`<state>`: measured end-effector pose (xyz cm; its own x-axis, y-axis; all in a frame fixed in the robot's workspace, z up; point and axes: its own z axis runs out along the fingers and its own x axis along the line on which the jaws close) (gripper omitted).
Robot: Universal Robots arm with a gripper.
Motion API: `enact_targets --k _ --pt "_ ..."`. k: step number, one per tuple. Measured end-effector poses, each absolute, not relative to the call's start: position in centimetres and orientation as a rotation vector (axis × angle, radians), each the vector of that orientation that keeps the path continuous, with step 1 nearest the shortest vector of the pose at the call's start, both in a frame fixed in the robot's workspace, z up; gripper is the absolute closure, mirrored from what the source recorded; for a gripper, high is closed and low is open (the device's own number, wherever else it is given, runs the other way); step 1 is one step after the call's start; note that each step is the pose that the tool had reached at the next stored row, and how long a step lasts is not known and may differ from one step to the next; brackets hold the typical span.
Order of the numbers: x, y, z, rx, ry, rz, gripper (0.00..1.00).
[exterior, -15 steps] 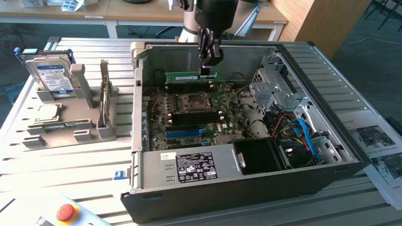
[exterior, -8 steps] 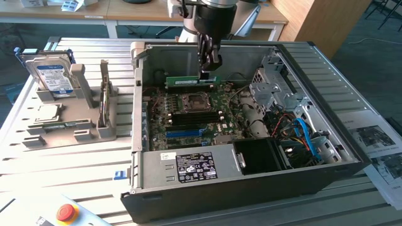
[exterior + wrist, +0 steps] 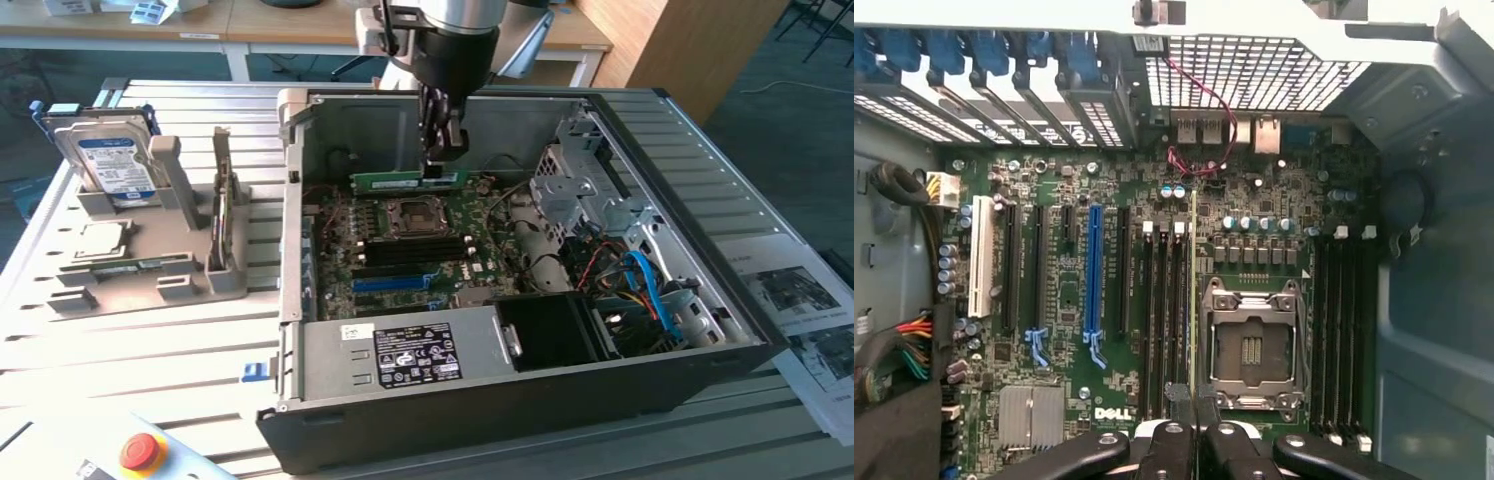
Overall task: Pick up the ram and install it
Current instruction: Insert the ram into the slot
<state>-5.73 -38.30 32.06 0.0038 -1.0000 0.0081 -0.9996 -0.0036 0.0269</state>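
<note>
Hand (image 3: 445,160) clamped shut on ram (image 3: 400,181), stick edge-on over motherboard (image 3: 470,262), inside open computer case (image 3: 534,405).

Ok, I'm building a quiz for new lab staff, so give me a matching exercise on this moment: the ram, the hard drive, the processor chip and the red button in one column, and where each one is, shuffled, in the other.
Things
1. ram
2. hard drive
3. processor chip
4. red button

Places
A. lying flat on the grey holder
B. at the near edge, outside the computer case
C. held in the shut gripper over the motherboard
D. standing upright in the grey holder

Pairs: 1-C, 2-D, 3-A, 4-B
</note>
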Motion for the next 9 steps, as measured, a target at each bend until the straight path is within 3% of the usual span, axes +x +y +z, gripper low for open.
enact_targets --k 9 --pt "-4.95 -38.3 32.06 2.207 -2.199 -0.022 0.88"
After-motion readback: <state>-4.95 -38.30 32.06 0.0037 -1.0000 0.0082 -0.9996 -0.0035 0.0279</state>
